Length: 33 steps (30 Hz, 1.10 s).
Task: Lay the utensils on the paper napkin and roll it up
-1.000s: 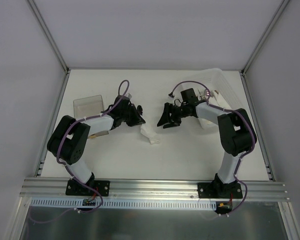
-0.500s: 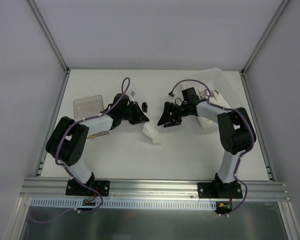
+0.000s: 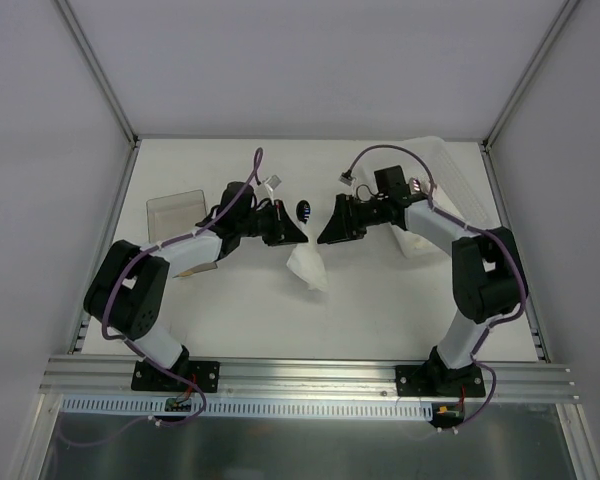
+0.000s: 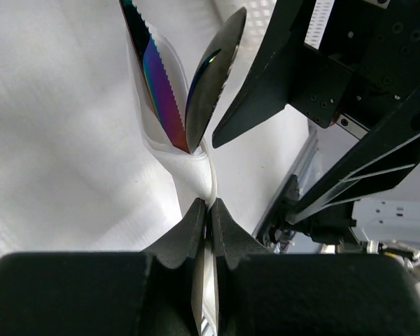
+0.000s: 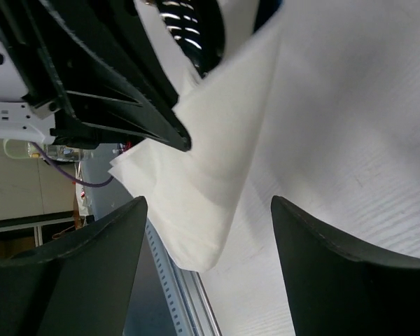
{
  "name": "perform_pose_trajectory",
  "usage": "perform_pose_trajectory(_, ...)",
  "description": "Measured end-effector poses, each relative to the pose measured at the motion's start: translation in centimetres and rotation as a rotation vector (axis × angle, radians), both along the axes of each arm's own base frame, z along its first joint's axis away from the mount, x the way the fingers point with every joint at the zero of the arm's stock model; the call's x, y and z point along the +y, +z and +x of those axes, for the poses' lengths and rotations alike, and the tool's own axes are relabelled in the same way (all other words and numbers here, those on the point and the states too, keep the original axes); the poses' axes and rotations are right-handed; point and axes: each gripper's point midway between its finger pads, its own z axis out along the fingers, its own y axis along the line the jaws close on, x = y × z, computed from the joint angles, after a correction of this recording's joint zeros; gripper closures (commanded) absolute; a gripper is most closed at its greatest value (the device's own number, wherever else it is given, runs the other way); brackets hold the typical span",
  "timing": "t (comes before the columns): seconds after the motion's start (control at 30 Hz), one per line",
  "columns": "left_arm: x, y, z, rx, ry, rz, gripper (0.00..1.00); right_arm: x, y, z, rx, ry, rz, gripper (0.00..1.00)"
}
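Count: 2 arms, 2 grippers, 2 utensils, 1 paper napkin (image 3: 308, 268), 1 clear plastic box (image 3: 175, 208). Also 1 pale see-through plastic item (image 3: 448, 165) at the far right corner of the table (image 3: 380, 310), and 1 slim tan piece (image 3: 195, 268) by the left arm; can't tell what that is.

Left gripper (image 4: 204, 206): fingers pinched tight on a bunched fold of the napkin, no gap btwn them. Both utensils stick out of that fold just beyond the fingertips, splayed in a narrow V.

In the top view the left gripper (image 3: 292, 233) and right gripper (image 3: 327, 232) sit tip to tip, near mid-table, close but apart. The napkin trails from the left tips toward the near edge. Can't tell if its low corner touches the table.

Right gripper (image 5: 207, 203): jaws spread wide, nothing btwn them. It faces the napkin, w/ the left gripper's black body just behind the sheet.

Looks:
- Spoon (image 4: 213, 77): glossy black oval bowl, edge-on to the left wrist cam; from above only the bowl shows, far side of both grippers.
- Iridescent knife (image 4: 161, 91): serrated edge, purple-to-rainbow sheen, lying against the napkin's inner fold.
- Napkin: thin, soft, white, creased into a loose cone, w/ one free corner hanging.

Box: well apart from the napkin, partly under the left forearm.
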Motion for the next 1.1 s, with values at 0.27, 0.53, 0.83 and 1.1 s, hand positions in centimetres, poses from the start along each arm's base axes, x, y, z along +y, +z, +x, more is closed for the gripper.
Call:
perform_pose_trajectory(0.27,-0.9,4.3,-1.0,-0.103,-0.095,-0.116,1.00,0.2,4.8,-1.4,-0.083,0.060,0.102,0.27)
perform_pose_trajectory(0.53,-1.3,6.3,-2.1,-0.143,-0.155,-0.189,1.00,0.2,6.4,-2.1,-0.100,0.074,0.132,0.29)
perform_pose_trajectory(0.83,-1.5,7.4,-3.5,-0.142,-0.211,-0.267,1.00,0.5,7.5,-3.1,-0.110,0.084,0.159,0.35)
perform_pose_trajectory(1.1,-1.9,8.4,-4.2,-0.172,-0.253,-0.308,1.00,1.1,8.5,-2.5,-0.080,0.050,0.202,0.37)
